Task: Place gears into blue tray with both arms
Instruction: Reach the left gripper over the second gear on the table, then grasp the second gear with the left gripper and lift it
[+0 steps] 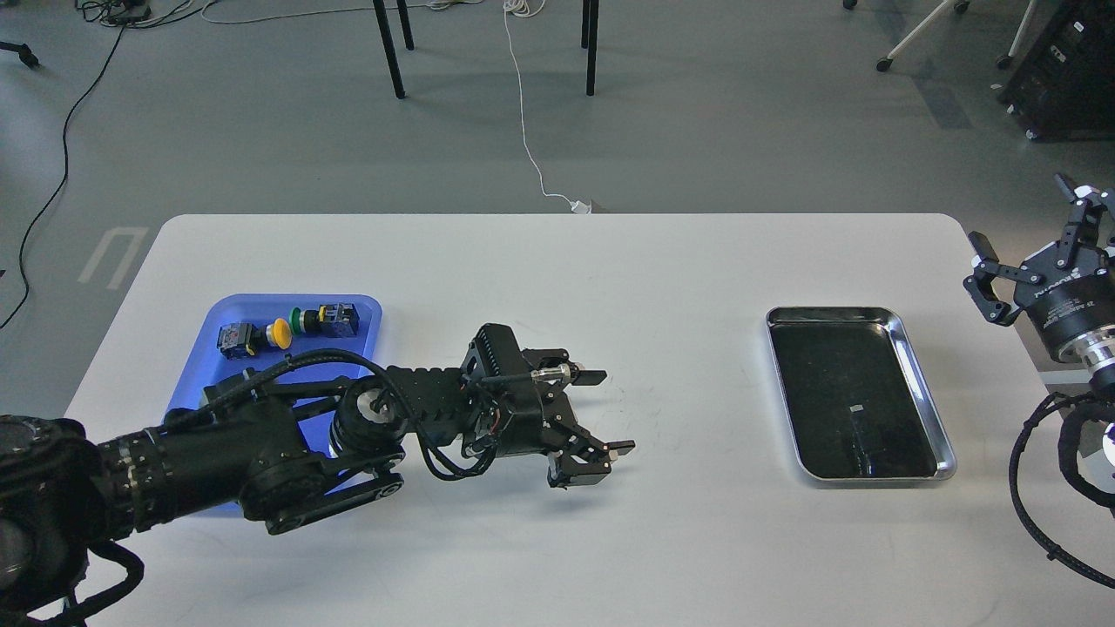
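Observation:
My left arm reaches from the lower left across the blue tray (261, 306) to the middle of the table. Its left gripper (607, 413) is low over the tabletop and open, one finger toward the back and one toward the front. No gear shows: the arm and the gripper body cover part of the tray floor and the table beneath the gripper. My right gripper (1019, 211) hangs open at the far right edge, beyond the table's corner, with nothing in it.
A yellow-capped push-button (277, 332) and a green-capped one (299, 320) lie at the blue tray's back. A shiny steel tray (827, 311) with a dark bottom lies on the right half of the white table (679, 540). Chair legs and cables are on the floor behind.

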You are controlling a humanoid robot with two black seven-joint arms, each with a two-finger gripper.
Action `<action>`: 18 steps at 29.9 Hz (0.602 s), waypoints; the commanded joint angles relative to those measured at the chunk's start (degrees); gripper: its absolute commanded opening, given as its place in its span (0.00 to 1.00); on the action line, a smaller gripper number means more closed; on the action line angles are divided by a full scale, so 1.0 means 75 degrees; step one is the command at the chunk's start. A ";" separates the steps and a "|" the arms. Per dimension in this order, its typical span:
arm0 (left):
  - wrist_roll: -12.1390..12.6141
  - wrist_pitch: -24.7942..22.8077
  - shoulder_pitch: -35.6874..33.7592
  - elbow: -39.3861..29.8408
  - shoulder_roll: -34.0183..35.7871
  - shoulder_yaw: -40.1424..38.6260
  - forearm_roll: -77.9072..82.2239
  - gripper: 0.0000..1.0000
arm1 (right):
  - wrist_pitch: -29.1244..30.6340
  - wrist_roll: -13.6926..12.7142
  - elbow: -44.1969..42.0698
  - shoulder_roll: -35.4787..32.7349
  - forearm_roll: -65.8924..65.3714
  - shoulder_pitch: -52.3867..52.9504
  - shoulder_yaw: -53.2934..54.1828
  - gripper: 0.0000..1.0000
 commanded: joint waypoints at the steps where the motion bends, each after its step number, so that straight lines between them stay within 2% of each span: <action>1: -0.0001 0.0056 0.0248 0.0566 -0.0087 0.0062 0.0213 0.60 | -0.0012 -0.0002 0.0005 0.0124 0.0000 -0.0002 0.0046 0.97; 10: -0.0001 0.0303 0.0400 0.0613 0.0019 0.0050 0.0166 0.46 | -0.0012 -0.0002 0.0029 0.0159 0.0000 -0.0002 0.0046 0.97; 13: -0.0048 0.0314 0.0412 0.0555 0.0147 0.0050 0.0131 0.36 | -0.0012 -0.0002 0.0029 0.0159 -0.0012 -0.0014 0.0057 0.97; 18: -0.0458 0.0443 0.0470 0.0543 0.0347 0.0050 0.0119 0.21 | -0.0012 -0.0002 0.0041 0.0159 -0.0012 -0.0014 0.0057 0.97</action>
